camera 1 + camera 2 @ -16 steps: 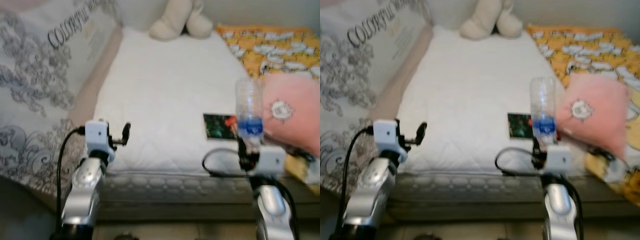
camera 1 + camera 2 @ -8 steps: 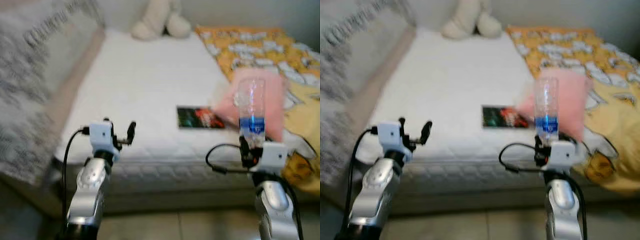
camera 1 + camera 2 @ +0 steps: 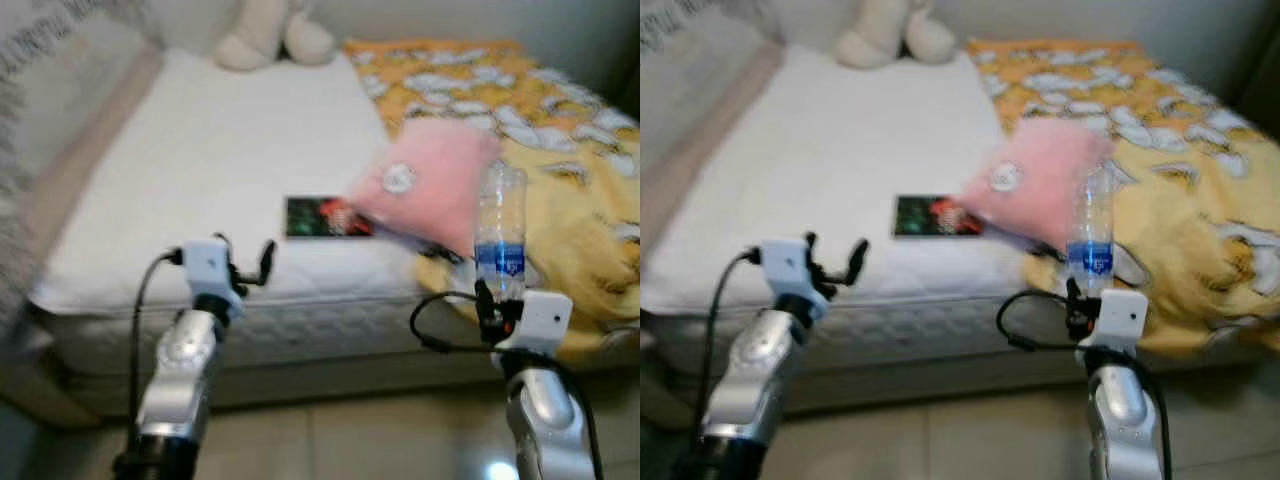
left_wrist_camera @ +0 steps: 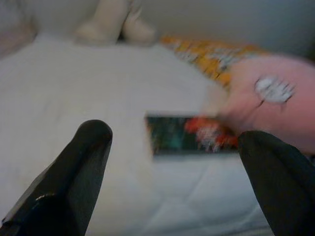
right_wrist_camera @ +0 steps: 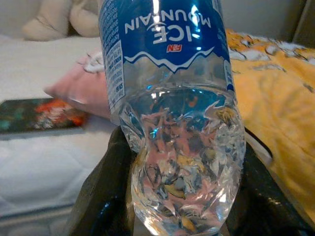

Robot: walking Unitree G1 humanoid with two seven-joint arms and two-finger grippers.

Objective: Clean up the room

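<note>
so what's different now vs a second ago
Mostly the camera: the view has swung right, showing more of the yellow blanket, so nothing on the bed itself moved. The right gripper still holds the water bottle upside down; the left gripper stays open. Book and pink pillow lie as before.

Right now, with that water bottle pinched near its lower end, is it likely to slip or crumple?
The bottle looks clear and seemingly empty, so probably light. Its thin wall already looks dented where the right tool squeezes it, so it may crumple further. Standing tall above the grip, it could wobble, though slipping seems unlikely.
</note>
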